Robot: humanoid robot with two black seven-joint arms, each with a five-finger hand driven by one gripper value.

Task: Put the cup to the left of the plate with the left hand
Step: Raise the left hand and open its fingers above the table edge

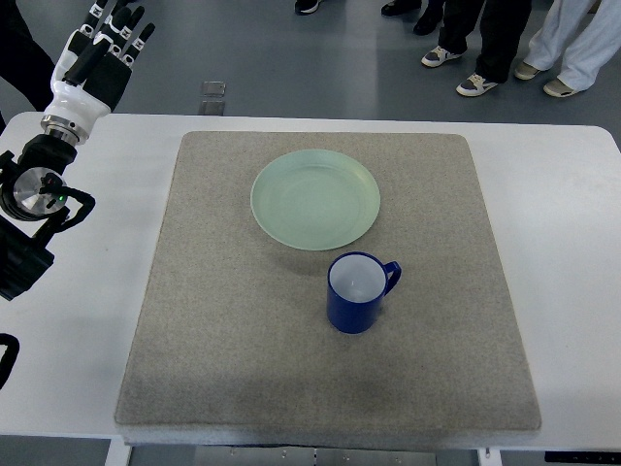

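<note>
A blue cup (357, 291) with a white inside stands upright on the grey mat (213, 330), just in front of the plate, its handle pointing right. The pale green plate (315, 198) lies on the far middle of the mat. My left hand (102, 49) is raised at the far left corner of the table, past its edge, with fingers extended and holding nothing. It is far from the cup. My right hand is out of view.
The mat lies on a white table (572, 214). Several people's legs and shoes (485, 58) show on the floor beyond the far edge. A small clear object (213, 94) lies on the floor behind the table.
</note>
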